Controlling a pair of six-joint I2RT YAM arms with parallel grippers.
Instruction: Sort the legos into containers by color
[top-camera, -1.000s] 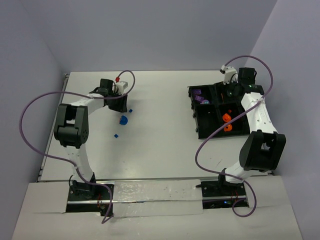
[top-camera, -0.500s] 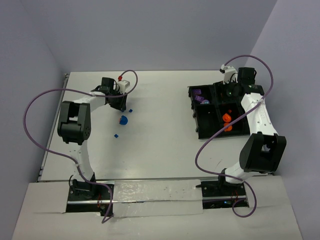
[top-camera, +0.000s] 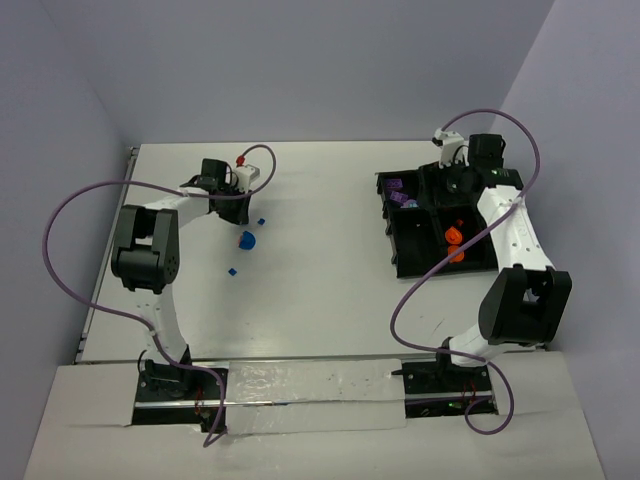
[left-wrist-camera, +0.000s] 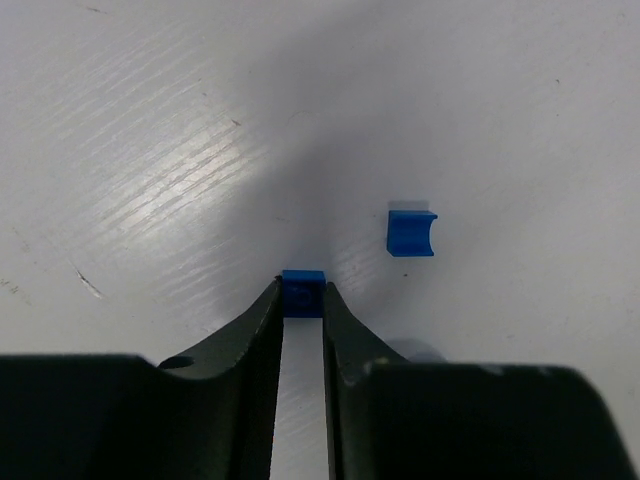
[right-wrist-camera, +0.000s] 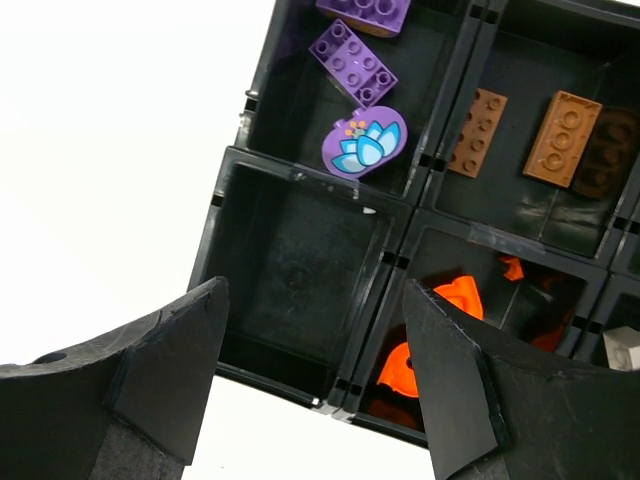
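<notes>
Nearest in the top view, a tiny blue brick (top-camera: 232, 269) lies loose on the table (top-camera: 320, 300). A rounded blue piece (top-camera: 246, 240) sits just past it at 1 o'clock. A small blue bit (top-camera: 261, 220) comes next, again toward 1 o'clock.

Left gripper (left-wrist-camera: 302, 308): tips down on the table, closed in on a blue brick (left-wrist-camera: 303, 293) and pinching it from both sides. A notched blue piece (left-wrist-camera: 411, 232) lies at 2 o'clock of that brick, apart from it.

The black tray (top-camera: 392, 235) is on the right side of the table. Right gripper (right-wrist-camera: 315, 335): spread wide and holding nothing, it hangs over an empty compartment (right-wrist-camera: 300, 262).

- **12 o'clock of that compartment:** purple bricks (right-wrist-camera: 352, 62) and a purple lotus-print piece (right-wrist-camera: 364, 147).
- **3 o'clock:** orange pieces (right-wrist-camera: 455, 298).
- **Farther, at 1 o'clock:** brown bricks (right-wrist-camera: 562, 138).
</notes>
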